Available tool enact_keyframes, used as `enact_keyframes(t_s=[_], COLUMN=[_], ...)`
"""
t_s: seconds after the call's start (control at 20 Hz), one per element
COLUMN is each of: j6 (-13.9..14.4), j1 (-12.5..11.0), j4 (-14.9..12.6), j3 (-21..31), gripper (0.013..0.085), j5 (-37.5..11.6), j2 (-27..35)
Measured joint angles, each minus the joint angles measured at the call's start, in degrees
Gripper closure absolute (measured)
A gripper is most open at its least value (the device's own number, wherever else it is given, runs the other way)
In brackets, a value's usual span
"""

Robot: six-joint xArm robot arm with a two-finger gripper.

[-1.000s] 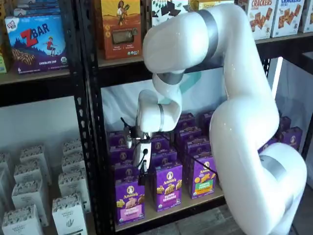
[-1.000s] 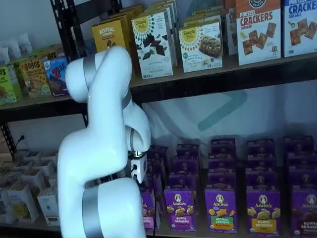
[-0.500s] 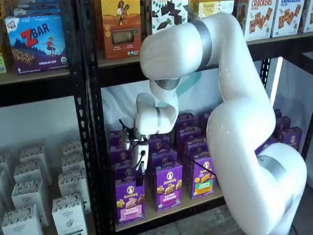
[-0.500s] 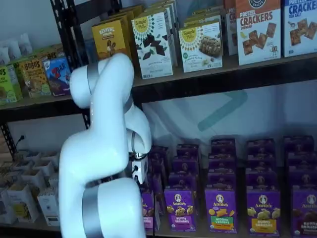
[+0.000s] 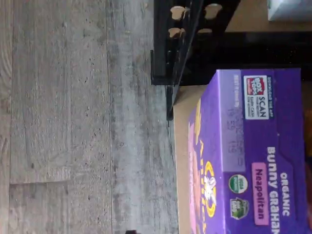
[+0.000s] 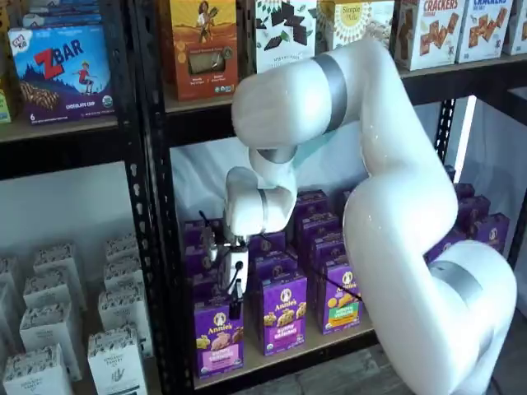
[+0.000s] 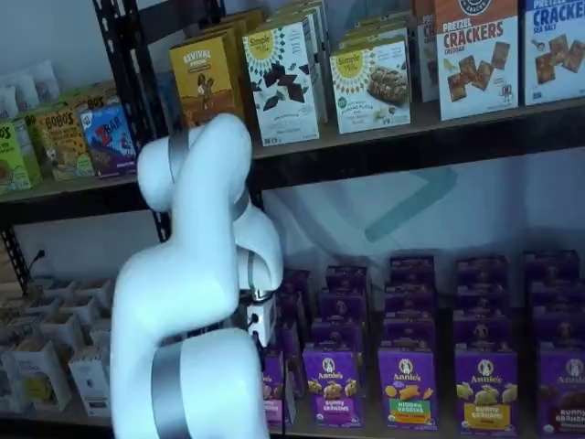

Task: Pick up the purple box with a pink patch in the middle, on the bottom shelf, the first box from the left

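Note:
The purple box [image 6: 218, 337] with the pink band stands upright at the front left of the bottom shelf [image 6: 288, 352], next to the black rack post. My gripper [image 6: 235, 309] hangs just above the box's top, its black fingers pointing down as one dark shape, so no gap shows. The wrist view shows the box's top and pink-marked front [image 5: 253, 161] close up on the tan board [image 5: 181, 161]. In a shelf view the arm hides most of this box [image 7: 274, 386].
Purple boxes with a purple band [image 6: 284, 317] and a green band [image 6: 342, 304] stand right beside it, with more rows behind. The black rack post [image 6: 156, 247] is close on the left. White boxes [image 6: 49, 329] fill the neighbouring rack. Grey wooden floor [image 5: 73, 117] lies below.
My arm has shifted a little left and the gripper has come down slightly, closer to the top of the pink-band box. The boxes have not moved.

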Motion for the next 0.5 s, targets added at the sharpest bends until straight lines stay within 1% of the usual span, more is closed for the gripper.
enact_keyframes(t_s=[0.35,0.5], j6=[-0.1,0.8], j1=[-0.1,-0.4], j4=[-0.2,-1.4], j3=[-2.0,-3.0], gripper=[0.013,0.013], j5=[-1.4,-1.1], j2=[3.1,4.1])
